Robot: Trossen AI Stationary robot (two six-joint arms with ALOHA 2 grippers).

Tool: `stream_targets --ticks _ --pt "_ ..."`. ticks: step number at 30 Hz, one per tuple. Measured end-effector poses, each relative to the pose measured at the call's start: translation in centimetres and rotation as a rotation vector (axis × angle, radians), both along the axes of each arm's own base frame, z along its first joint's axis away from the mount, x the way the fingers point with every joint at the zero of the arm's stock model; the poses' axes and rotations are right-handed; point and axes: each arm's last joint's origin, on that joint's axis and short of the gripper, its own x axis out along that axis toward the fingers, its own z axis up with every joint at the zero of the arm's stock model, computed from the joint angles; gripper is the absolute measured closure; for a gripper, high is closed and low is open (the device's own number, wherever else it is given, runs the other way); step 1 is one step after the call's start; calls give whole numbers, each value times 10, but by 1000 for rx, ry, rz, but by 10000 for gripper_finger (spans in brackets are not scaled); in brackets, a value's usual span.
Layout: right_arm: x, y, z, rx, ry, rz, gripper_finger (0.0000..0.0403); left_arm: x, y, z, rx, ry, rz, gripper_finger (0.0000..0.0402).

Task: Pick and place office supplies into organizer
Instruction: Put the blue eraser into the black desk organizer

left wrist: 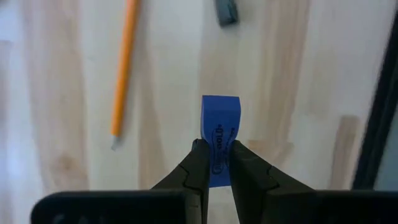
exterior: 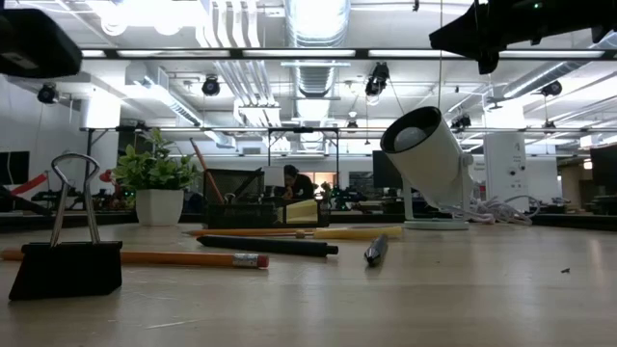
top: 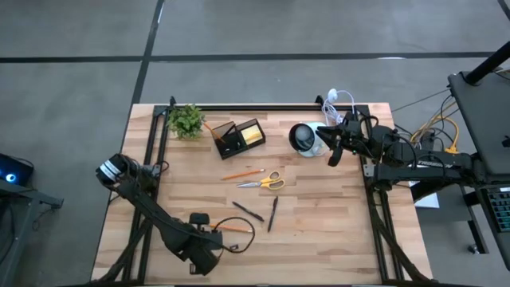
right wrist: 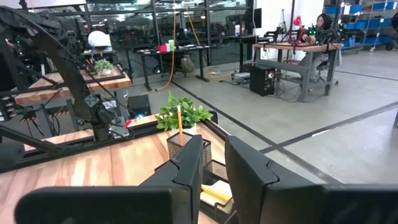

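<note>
My left gripper stands near the table's front left, pointing down, shut on a small blue eraser. Below it on the wood lie an orange pencil and a dark binder clip. The black organizer stands at the far middle with a yellow block in it. Scissors, another pencil and two dark pens lie mid-table. My right gripper hovers level at the far right, nearly shut, nothing between its fingers. My left gripper pinches the blue eraser between its two fingertips at the eraser's upper end, on its two side faces. The fingers come from above, pointing down. The eraser sticks out below the fingertips, lengthwise along them, clear of the table.
A small green plant stands at the far left beside the organizer. A white round cup-like lamp and a coiled white cable sit at the far right. The binder clip and pencil lie near the front edge.
</note>
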Motion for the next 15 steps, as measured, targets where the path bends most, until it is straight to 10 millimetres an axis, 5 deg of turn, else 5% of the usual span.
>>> stream_targets --ticks 15 --pt "0 0 0 0 0 0 344 11 37 15 109 -50 111 373"
